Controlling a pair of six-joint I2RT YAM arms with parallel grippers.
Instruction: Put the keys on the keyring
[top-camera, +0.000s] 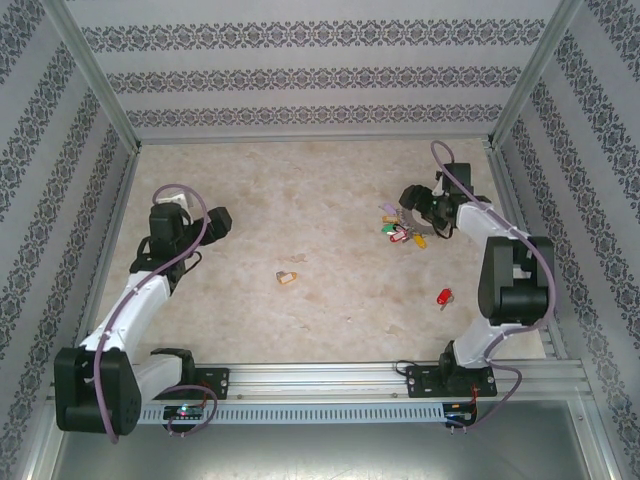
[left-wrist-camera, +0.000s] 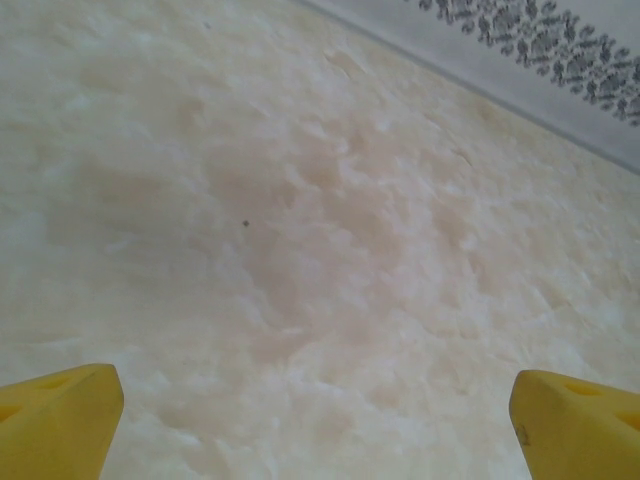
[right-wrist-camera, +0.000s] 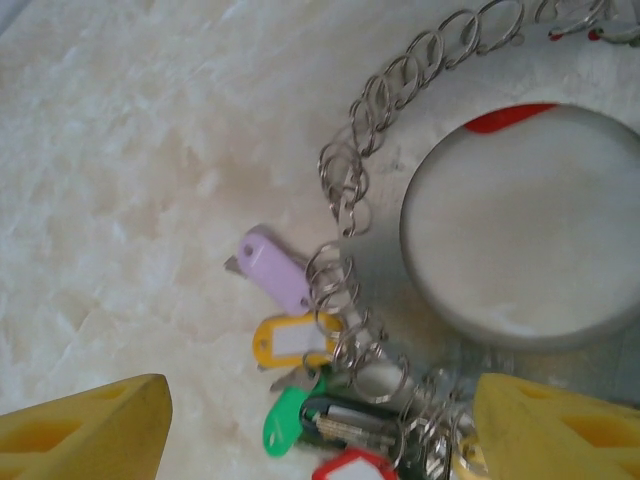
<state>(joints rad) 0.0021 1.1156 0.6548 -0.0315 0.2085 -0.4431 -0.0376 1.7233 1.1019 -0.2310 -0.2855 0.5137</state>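
**Hovering over the hoop, nothing gripped yet**

The large silver-grey metal keyring (right-wrist-camera: 345, 190), its rim fringed with small wire rings, lies flat on the pale marbled table (left-wrist-camera: 300, 200). It starts between the fingertips of the right gripper (right-wrist-camera: 320, 435) and curves away ahead of them. Being a circle, it has no real long axis; only its tags point anywhere. A purple plastic tag (right-wrist-camera: 278, 268), a yellow plastic tag (right-wrist-camera: 295, 340) and a green plastic tag (right-wrist-camera: 285, 420) fan off the rim toward one yellow finger. The table shows through the open middle of the hoop, nearer the other finger. Those jaws stand wide apart and hold nothing.

A small tan key (top-camera: 288, 279) lies well away from those fingers, toward mid-table; I cannot tell which way its blade points. A small red-tagged key (top-camera: 444, 297) lies behind them, beside the right arm. The left gripper (left-wrist-camera: 320, 420), even wider and empty, hangs over bare table.

To my eye the job now is securing the hoop. It would be best to close squarely on a bare stretch of rim, clear of the tags, so it neither skids nor snags.
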